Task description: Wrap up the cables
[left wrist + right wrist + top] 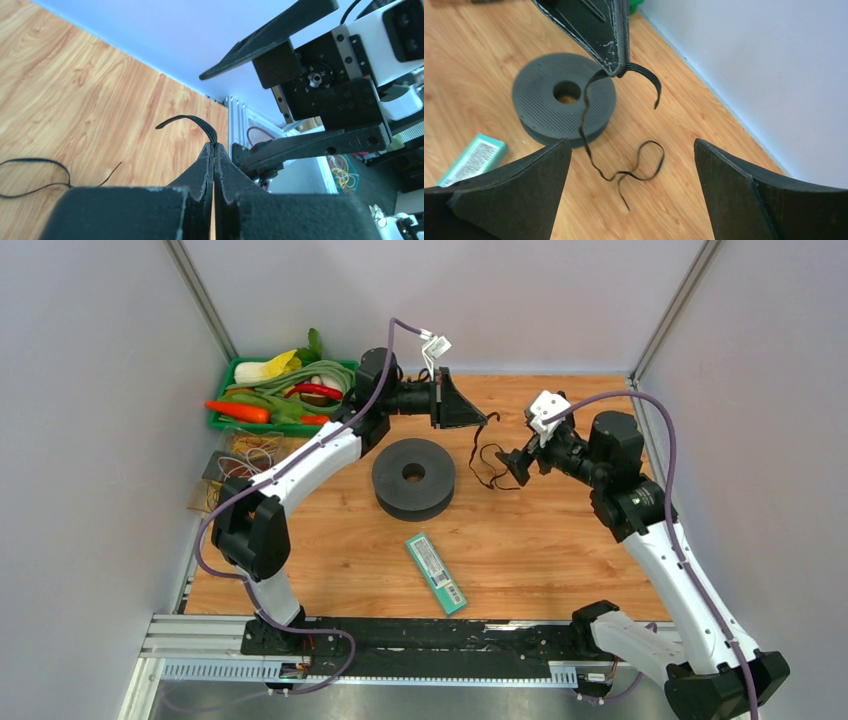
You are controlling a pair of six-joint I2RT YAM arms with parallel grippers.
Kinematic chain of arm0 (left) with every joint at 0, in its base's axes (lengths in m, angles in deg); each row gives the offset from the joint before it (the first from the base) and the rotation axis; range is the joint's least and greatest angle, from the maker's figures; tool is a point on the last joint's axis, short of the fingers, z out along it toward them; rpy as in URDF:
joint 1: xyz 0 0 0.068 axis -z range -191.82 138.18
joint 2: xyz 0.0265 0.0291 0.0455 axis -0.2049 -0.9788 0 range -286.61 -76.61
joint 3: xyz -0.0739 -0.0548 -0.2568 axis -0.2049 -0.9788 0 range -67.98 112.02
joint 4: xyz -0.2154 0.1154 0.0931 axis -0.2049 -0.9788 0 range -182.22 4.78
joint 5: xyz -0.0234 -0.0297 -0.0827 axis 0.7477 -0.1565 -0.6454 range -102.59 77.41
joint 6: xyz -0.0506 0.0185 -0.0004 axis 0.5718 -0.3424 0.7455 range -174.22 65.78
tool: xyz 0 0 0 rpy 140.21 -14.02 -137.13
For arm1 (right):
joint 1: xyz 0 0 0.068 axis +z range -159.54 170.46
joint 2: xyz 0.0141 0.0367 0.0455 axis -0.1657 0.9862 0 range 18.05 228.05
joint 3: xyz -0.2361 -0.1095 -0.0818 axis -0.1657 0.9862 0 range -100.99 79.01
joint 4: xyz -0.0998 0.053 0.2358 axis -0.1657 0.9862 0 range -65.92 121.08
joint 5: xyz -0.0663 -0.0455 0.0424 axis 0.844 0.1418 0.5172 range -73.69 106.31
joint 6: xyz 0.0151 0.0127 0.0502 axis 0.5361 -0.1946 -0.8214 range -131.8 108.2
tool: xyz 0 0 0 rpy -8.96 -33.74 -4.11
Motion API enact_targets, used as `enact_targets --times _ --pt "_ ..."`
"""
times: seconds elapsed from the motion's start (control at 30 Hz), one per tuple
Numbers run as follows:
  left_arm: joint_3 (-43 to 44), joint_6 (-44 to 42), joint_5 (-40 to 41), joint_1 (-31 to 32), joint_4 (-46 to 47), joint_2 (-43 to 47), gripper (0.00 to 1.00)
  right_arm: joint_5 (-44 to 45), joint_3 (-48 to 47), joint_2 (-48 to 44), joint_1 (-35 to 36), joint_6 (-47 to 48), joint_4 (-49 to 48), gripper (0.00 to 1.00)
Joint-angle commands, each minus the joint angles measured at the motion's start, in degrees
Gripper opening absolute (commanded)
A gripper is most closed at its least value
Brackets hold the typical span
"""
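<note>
The cables (487, 455) are a thin black flat strand. My left gripper (486, 418) is shut on them near one end, above the table behind the spool. In the left wrist view the short end (187, 119) curls up out of the shut left gripper (215, 146). In the right wrist view the cables (624, 174) hang from the left gripper (618, 71) and loop loosely on the wood. My right gripper (513, 468) stands open just right of the hanging strand, and in its wrist view the right gripper (630, 143) has nothing between its fingers. The dark grey spool (413, 477) lies flat, bare of cable.
A teal box (437, 573) lies in front of the spool. A green basket (232, 369) of vegetables stands at the back left, with a tangle of yellowish wires (240, 462) in front of it. Grey walls close in the table on three sides.
</note>
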Motion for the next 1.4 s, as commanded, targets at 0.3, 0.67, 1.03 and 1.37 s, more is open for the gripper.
enact_targets --times 0.3,0.67,1.03,1.37 --pt "-3.68 18.16 -3.41 -0.25 25.23 3.43 0.00 -9.32 -3.39 2.59 -0.19 -15.07 -14.09 1.00" --pt "-6.67 18.60 -3.14 -0.25 25.95 6.24 0.00 -8.97 -2.96 2.95 -0.01 -10.68 -17.16 1.00" --pt "-7.37 19.13 -2.09 -0.08 26.91 6.86 0.00 -12.83 -3.48 3.21 0.86 -9.80 -15.41 0.99" --pt "-7.37 19.48 -1.03 -0.16 27.53 7.04 0.00 -15.65 -5.41 4.70 2.36 -13.13 -14.62 0.80"
